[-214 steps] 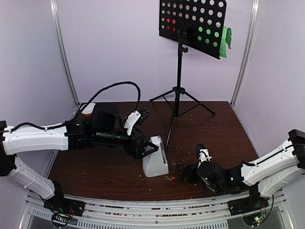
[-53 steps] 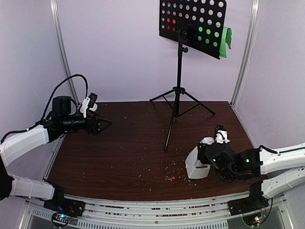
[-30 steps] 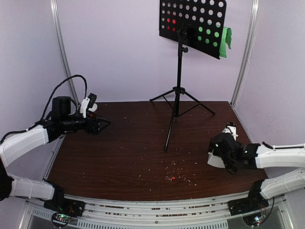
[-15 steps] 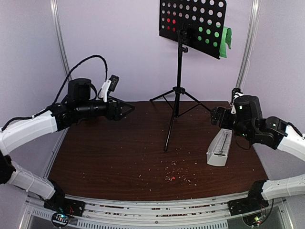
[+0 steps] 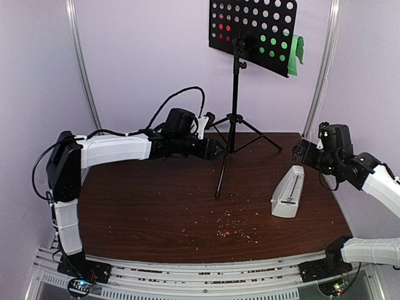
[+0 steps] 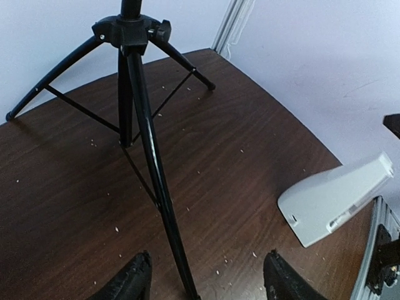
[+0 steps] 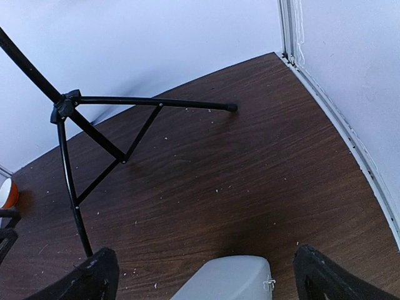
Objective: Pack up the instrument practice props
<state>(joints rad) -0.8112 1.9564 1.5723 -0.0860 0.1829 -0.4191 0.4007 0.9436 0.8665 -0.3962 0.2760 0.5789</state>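
The black music stand (image 5: 235,94) rises at the back centre, its perforated desk (image 5: 253,34) up high. A red page (image 5: 224,28) shows through the holes and a green page (image 5: 299,50) sticks out to the right. My left gripper (image 5: 215,150) is open at the tripod. In the left wrist view the front leg (image 6: 153,169) runs between the left gripper's (image 6: 206,287) fingers, nearer the left one, untouched. The white metronome (image 5: 289,192) stands at the right. My right gripper (image 5: 299,150) hangs open above and behind it, with the metronome's top (image 7: 228,278) below the right gripper (image 7: 206,281).
Crumbs (image 5: 234,232) are scattered over the brown table near the front centre. A small orange-and-white bowl (image 7: 5,192) shows at the left edge of the right wrist view. Walls and metal corner posts (image 5: 322,69) close in the table on three sides.
My left arm has swung from the left side across to the stand's front leg, its jaws narrowing somewhat. My right gripper let go of the metronome and lifted up and back.
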